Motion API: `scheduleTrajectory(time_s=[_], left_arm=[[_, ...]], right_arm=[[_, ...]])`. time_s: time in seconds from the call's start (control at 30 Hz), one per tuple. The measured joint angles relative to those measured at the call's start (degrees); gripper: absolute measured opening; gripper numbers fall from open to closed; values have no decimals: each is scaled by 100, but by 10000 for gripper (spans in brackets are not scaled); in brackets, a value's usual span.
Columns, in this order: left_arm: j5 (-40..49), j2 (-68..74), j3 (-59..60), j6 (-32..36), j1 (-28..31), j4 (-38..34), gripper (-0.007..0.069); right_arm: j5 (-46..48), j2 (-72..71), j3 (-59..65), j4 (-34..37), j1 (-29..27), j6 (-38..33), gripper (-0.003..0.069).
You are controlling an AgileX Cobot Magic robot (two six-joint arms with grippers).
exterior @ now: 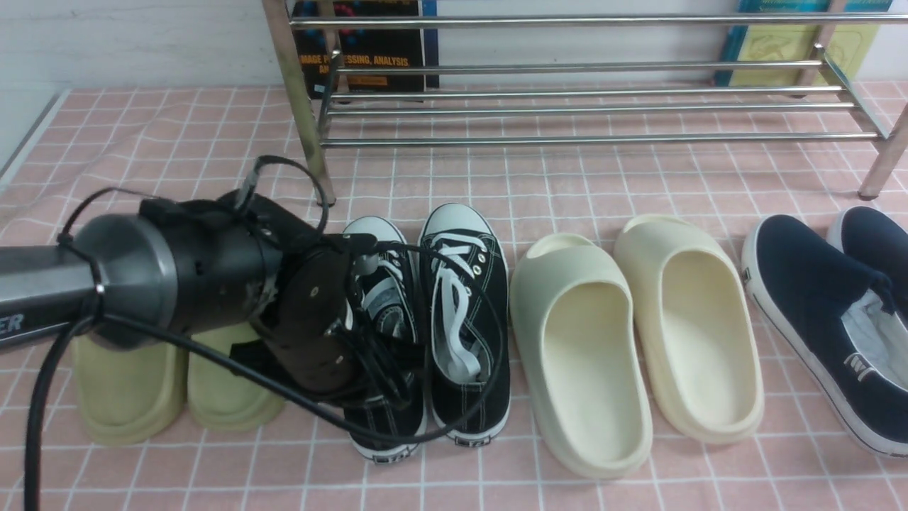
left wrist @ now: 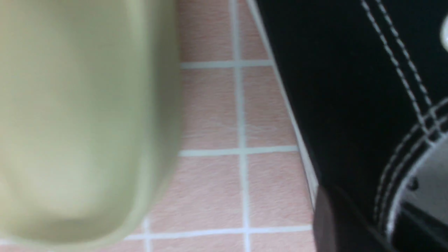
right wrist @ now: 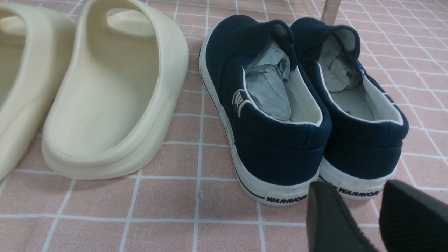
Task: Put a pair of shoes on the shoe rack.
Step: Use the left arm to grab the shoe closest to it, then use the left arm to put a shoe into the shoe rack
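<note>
Shoe rack (exterior: 567, 140): silver tubes, across the back of the pink checked cloth (exterior: 177, 142), no shoes on its bars. Black canvas sneakers (exterior: 464, 298): side by side on the cloth in front of the rack's left end, toes toward it.

Left gripper (exterior: 333, 348): down over the left sneaker (exterior: 372, 231); wrist view shows one finger (left wrist: 336, 224) against the outside of its canvas wall near the collar. The jaws are nearly shut on the canvas. Right gripper (right wrist: 364, 196): fingers apart, nothing between, low behind the navy slip-ons (right wrist: 280, 115).

Risks, as judged: grip on thin canvas alone could let the shoe tilt or slip out on the lift. Arm cable (exterior: 496, 341) loops over the right sneaker (exterior: 464, 298); it may snag and drag it.

Around: cream slippers (exterior: 582, 355) just right of the sneakers, green slippers (exterior: 128, 390) just left, close under the arm and likely to get nudged. Rack's left leg (exterior: 301, 106) stands near the path to the bars. Books (exterior: 362, 42) behind the rack.
</note>
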Motion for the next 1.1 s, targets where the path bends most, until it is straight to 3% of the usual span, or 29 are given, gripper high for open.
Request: scheduleTrajectory(time_s=[0.2,0.47,0.83,1.1], left_arm=[[809,-653,-628,-23,6,241,18],[1177,-812,-1618,-1,6,516,18],[861,-636,-2454,-632,25,1482,18],[-36,88,-2544,-948,635,1271,18]], right_arm=[[0,0,0,0,0,0,237],[0,0,0,0,0,0,237],[0,0,0,0,0,0,237],[0,0,0,0,0,0,237]])
